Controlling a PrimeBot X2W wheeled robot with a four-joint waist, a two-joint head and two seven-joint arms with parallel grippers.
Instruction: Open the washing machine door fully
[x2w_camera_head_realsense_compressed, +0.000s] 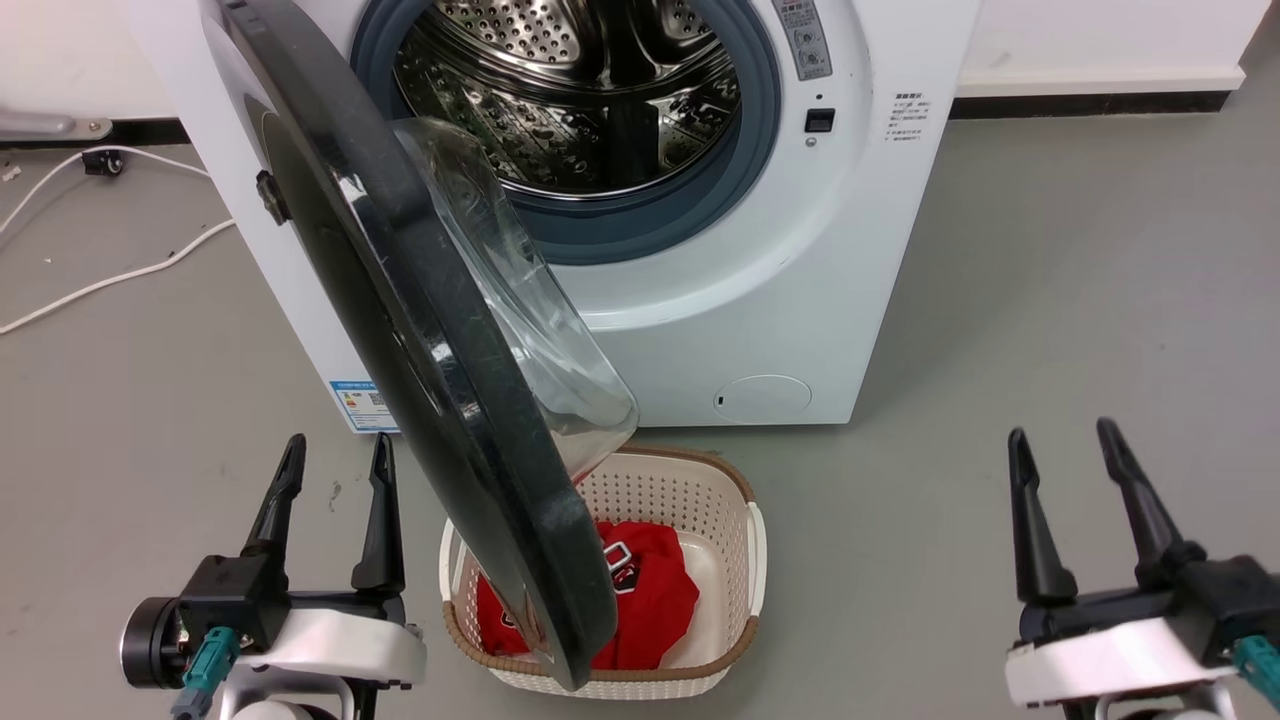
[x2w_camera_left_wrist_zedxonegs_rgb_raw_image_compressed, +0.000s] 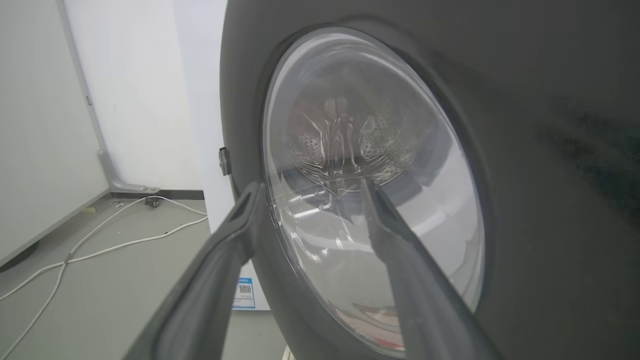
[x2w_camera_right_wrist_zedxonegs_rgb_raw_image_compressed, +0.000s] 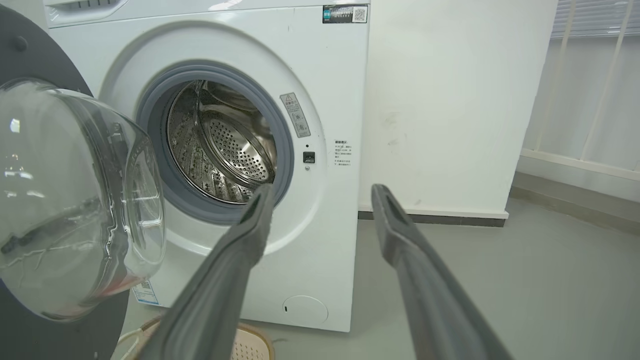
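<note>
In front of the washing machine, the washing machine door stands swung out over the basket.
Left gripper and right gripper both spread wide, holding nothing; the door looks roughly halfway, with more swing wanted, I'd say.

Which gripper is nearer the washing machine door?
Left. The left gripper is close beside the black outer face of the washing machine door; the right gripper is well away on its glass-bowl side.

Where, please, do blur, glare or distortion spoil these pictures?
Left wrist view: the washing machine door is close and soft, its glass bowl warping what lies behind. Right wrist view: bright glints on the bowl. Head view: sharp, evenly lit.
</note>
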